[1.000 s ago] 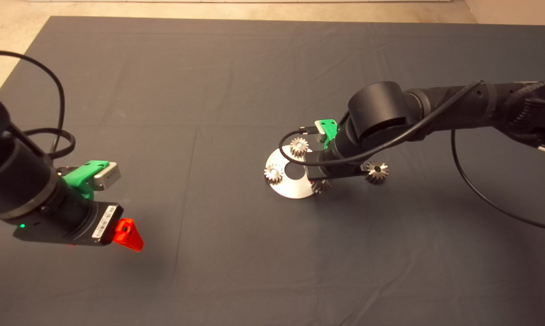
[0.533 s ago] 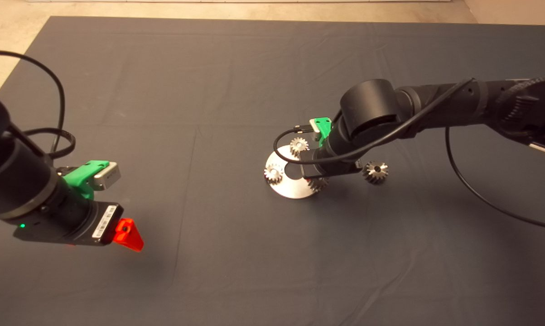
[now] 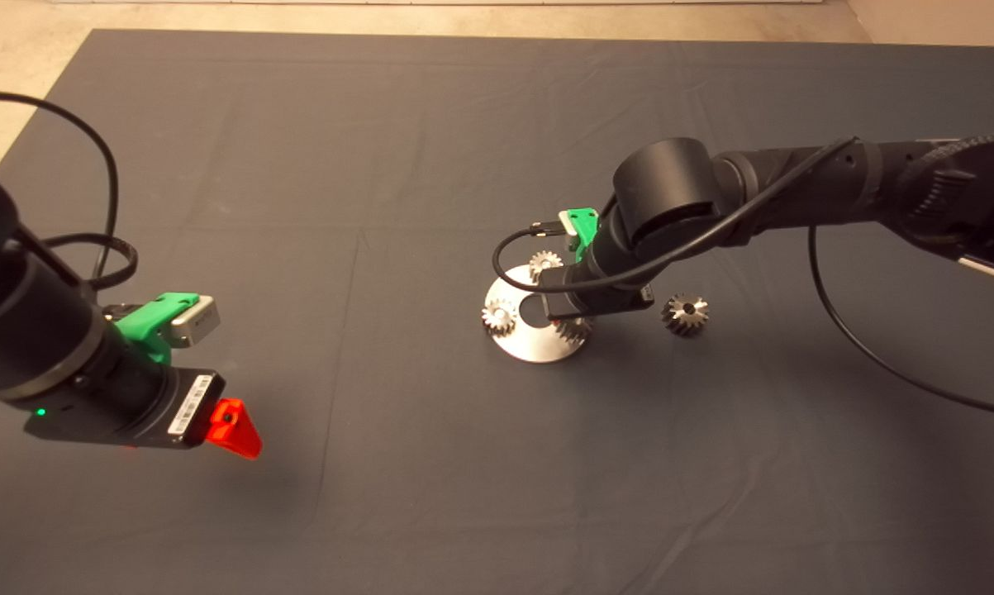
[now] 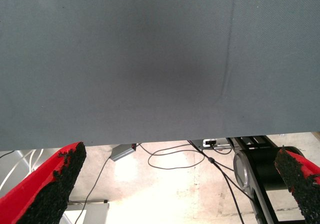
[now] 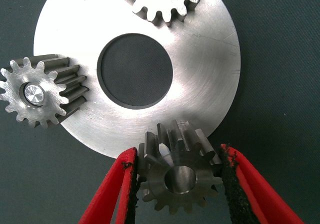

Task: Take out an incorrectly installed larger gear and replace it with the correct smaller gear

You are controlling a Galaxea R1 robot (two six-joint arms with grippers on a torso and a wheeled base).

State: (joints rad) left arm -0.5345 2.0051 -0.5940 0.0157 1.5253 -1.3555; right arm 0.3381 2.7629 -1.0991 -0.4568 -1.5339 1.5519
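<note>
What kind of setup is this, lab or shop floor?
Likely a robot test lab: a dark cloth mat over the table, loose cables on a bare concrete floor beyond it, and a round steel plate carrying small steel gears.

1. The round plate was brushed metal with fine scratches.
2. The smaller gear was dull grey steel.
3. The finger pads looked black and gritty.
4. The mat was matt cloth.

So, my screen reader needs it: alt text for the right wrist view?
The right gripper holds the smaller gear between its red fingers at the edge of a round steel plate, which carries two paler gears.
</note>
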